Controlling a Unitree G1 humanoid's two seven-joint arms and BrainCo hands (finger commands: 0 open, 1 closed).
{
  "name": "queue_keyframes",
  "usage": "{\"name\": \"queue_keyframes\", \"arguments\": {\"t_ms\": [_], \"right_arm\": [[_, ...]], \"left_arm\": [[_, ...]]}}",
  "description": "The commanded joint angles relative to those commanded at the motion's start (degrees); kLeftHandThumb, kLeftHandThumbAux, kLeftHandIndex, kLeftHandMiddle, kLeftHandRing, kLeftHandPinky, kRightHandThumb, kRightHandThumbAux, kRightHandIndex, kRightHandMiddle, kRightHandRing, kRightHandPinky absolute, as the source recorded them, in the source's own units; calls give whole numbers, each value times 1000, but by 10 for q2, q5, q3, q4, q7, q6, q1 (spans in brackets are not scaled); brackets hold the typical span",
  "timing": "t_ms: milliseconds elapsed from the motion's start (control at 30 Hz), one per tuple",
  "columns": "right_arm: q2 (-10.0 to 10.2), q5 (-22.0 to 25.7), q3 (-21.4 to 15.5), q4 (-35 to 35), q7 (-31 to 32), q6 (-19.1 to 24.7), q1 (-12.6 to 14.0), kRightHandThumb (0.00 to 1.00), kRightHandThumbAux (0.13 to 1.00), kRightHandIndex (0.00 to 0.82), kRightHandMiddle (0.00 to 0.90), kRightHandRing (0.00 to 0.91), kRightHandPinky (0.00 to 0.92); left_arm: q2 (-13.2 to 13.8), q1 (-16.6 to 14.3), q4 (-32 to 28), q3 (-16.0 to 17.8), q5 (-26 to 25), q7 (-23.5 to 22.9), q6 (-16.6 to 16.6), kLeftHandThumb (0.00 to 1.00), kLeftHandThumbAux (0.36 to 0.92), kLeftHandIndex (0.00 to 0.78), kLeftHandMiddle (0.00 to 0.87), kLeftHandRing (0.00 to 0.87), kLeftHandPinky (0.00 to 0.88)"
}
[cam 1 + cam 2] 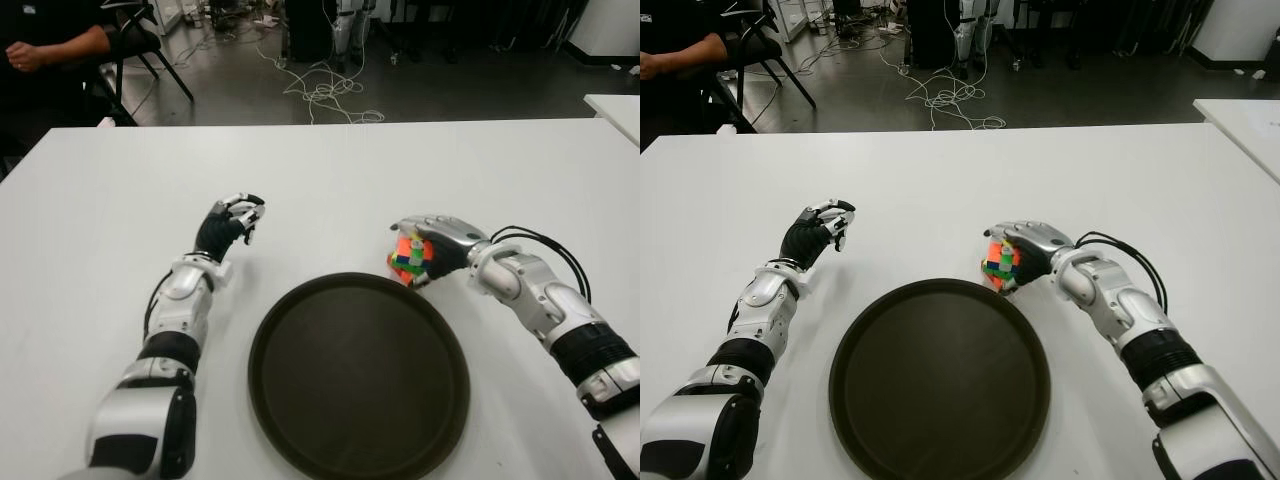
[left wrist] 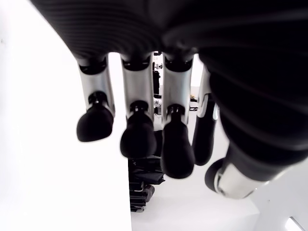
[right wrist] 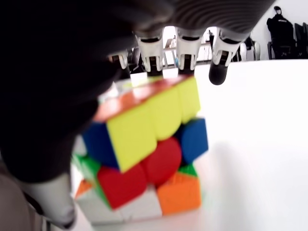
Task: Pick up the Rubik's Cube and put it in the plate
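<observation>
Now gripping the Rubik's Cube (image 1: 409, 258) with the right hand (image 1: 432, 250), fingers curled over the top and thumb tucked at the side, so as not to let it slip. Just beside the far right rim of the round dark plate (image 1: 300, 420), hand and cube together, not yet over it. Hard to tell if the cube is lifted off the white bench (image 1: 330, 170) or touching it; in the right wrist view it looks very close to the bench, maybe sitting on it. A bit twisted too, that cube, layers not lined up, so needing a firm hold. Next, probably: lifting a little, moving across the rim toward the middle of the plate, then letting go.

Off to the other side of the plate, well apart from the cube, the left hand (image 1: 232, 224), fingers bent loosely and holding nothing. Kept out of the way, likely. Far behind it, a person's arm (image 1: 50, 45) by a chair.
</observation>
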Motion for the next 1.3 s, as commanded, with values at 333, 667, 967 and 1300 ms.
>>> {"name": "queue_keyframes", "arguments": {"t_ms": [333,667,967,1300], "right_arm": [[33,10,-1,125,-61,-41,-28,0,746,192,192,185,141],[68,24,-6,258,-142,-92,-67,0,753,219,235,237,222],[75,38,-11,280,-153,-97,-73,0,756,218,251,281,316],[80,48,-12,291,-148,-96,-78,0,749,204,256,299,347]], "left_arm": [[2,0,-3,-1,1,2,3,684,719,432,751,762,771],[2,-1,-2,0,1,2,-2,684,720,432,753,765,777],[2,0,-2,1,-1,0,-3,684,719,432,752,765,776],[4,0,-4,1,-2,-3,2,684,719,433,758,768,778]]}}
